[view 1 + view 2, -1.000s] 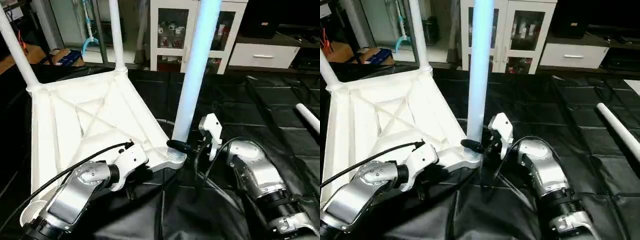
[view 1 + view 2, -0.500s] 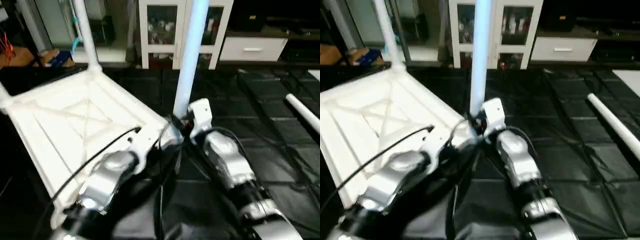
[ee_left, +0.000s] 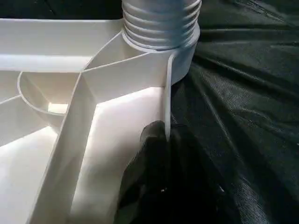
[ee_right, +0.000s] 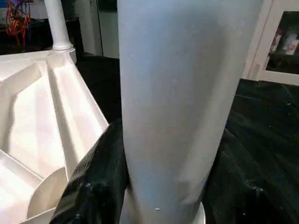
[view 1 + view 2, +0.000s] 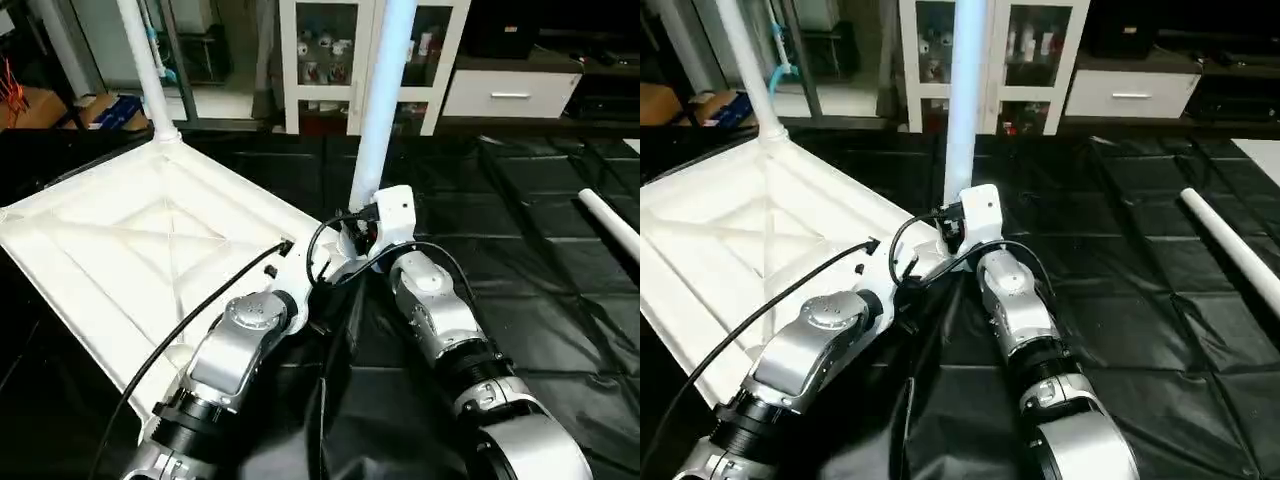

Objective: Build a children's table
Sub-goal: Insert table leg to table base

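So we've got the table top lying upside down on the black sheet, ribbed underside facing up, X-shaped ribs plain to see across the middle. Think of the corner sockets as the containers here. The near corner socket has a leg standing upright in it, and in the left wrist view we can see the leg's threaded end sitting in that round collar, several ridges of thread still above the rim. The far corner also has a leg rising out of it, up past the top of the picture. Another white leg lies loose on the sheet well off to the right, not in any socket.

Our left gripper is closed, fingers pinched on the thin outer wall of the table top right beside the near socket. Our right gripper is clamped around the bottom of the upright leg, one black finger on each side of it, just above the socket.

Behind everything there's a white cabinet with glass doors, small items on its shelves inside, though we can't make out what they are. A white drawer unit sits next to it on the right, drawer closed.
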`<state>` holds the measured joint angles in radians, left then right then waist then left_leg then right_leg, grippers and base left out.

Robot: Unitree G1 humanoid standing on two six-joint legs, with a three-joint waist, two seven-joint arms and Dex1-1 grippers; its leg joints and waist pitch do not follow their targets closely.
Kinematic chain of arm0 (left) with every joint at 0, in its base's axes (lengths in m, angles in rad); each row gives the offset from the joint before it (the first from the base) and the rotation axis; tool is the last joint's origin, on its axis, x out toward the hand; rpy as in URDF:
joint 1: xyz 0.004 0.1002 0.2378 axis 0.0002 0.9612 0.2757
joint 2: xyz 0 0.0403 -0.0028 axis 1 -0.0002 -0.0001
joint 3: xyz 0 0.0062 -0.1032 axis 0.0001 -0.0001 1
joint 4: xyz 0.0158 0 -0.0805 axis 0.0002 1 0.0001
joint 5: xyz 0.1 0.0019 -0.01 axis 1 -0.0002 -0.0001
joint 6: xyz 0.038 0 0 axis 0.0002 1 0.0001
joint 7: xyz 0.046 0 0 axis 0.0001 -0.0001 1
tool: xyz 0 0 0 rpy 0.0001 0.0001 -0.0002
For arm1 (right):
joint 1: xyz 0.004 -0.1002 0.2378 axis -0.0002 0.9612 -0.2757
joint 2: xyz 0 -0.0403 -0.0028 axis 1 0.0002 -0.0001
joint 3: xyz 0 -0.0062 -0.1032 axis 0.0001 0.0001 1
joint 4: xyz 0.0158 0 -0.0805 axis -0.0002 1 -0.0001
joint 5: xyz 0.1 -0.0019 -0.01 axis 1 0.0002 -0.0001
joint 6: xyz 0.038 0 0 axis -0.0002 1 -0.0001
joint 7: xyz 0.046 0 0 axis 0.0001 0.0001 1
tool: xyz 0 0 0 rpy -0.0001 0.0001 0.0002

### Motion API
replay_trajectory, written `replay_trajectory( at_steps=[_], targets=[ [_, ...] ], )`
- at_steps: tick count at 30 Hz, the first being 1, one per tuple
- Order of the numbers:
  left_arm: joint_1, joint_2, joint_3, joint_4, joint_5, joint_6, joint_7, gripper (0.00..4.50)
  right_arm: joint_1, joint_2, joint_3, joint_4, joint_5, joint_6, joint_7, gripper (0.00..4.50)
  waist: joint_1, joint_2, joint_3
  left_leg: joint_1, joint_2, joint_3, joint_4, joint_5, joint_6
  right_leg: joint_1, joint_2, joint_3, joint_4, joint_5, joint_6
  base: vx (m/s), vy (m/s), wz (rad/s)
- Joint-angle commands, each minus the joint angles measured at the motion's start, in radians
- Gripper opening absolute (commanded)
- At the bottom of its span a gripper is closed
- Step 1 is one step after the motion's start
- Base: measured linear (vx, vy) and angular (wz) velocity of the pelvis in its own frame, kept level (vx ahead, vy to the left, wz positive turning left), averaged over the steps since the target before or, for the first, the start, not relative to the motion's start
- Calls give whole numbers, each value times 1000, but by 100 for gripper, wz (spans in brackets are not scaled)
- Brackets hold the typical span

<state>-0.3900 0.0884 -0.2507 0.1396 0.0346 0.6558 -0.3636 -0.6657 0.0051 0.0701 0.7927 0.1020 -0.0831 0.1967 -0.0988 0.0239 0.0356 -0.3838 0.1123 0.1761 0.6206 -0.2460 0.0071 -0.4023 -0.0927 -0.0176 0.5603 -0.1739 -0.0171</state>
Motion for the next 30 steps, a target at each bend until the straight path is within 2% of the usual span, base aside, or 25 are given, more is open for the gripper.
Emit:
replay_trajectory(
  at_steps=[1,6,8,11,12,13,14,17,20,22,24,25,28,30],
  targets=[
    [0,4,34,-16,-5,-45,7,0,41,2,-2,105,-14,40,7,185,9,-6,-39,4,106,-50,-117,-334,20,25,-65,28,-60,-281,-201,0,0,0],
    [1,10,26,-26,-15,-40,-6,0,31,-5,1,94,-8,20,73,185,9,-4,-40,6,107,-51,-117,-341,14,25,-62,26,-58,-283,-197,0,0,0],
    [2,12,24,-27,-17,-39,-6,0,30,-5,2,88,-4,18,93,241,11,-4,-41,6,107,-50,-117,-329,18,26,-62,26,-56,-255,-206,0,0,0],
    [4,15,23,-32,-19,-38,-12,0,22,-10,1,83,-3,11,108,264,13,-4,-43,5,106,-48,-113,-302,31,29,-64,27,-55,-231,-224,0,0,0],
    [5,17,23,-35,-20,-36,-14,0,19,-11,1,80,-3,8,112,275,18,-5,-46,7,106,-45,-109,-264,40,32,-66,28,-52,-193,-235,0,0,0],
    [5,19,23,-39,-21,-34,-17,0,16,-13,-1,75,0,6,120,288,18,-6,-46,3,107,-44,-108,-225,62,36,-65,26,-46,-153,-246,0,0,0],
    [6,20,24,-42,-21,-33,-19,0,14,-14,-2,72,2,6,125,297,22,-5,-44,4,108,-43,-107,-219,78,34,-66,26,-48,-166,-250,0,0,0],
    [7,28,22,-46,-23,-33,-25,0,11,-19,-7,56,8,8,147,307,26,-3,-45,6,108,-42,-104,-200,88,35,-67,24,-48,-179,-252,0,0,0],
    [11,39,17,-56,-28,-30,-35,0,13,-29,-11,27,21,13,189,307,37,0,-51,12,110,-37,-95,-101,120,37,-64,16,-34,-70,-274,0,0,0],
    [14,45,15,-61,-31,-30,-41,0,14,-37,-12,17,25,14,211,307,39,1,-52,11,111,-35,-93,-79,132,40,-64,14,-30,-43,-285,0,0,0],
    [16,47,14,-62,-32,-30,-44,0,16,-40,-12,9,32,17,229,307,45,2,-56,13,110,-33,-84,-10,160,42,-64,9,-21,27,-299,0,0,0],
    [18,50,14,-63,-33,-31,-47,0,19,-42,-15,-3,43,21,255,325,48,1,-56,13,110,-32,-81,11,174,44,-65,7,-19,38,-303,0,0,0],
    [22,55,11,-69,-34,-30,-54,0,28,-50,-23,-31,65,32,303,345,55,1,-56,13,113,-31,-78,32,192,45,-65,6,-16,36,-305,0,0,0],
    [26,60,7,-76,-37,-28,-63,0,34,-56,-27,-51,80,48,336,355,58,-1,-54,13,114,-31,-80,3,186,44,-64,6,-21,-19,-301,0,0,0]
  ],
)
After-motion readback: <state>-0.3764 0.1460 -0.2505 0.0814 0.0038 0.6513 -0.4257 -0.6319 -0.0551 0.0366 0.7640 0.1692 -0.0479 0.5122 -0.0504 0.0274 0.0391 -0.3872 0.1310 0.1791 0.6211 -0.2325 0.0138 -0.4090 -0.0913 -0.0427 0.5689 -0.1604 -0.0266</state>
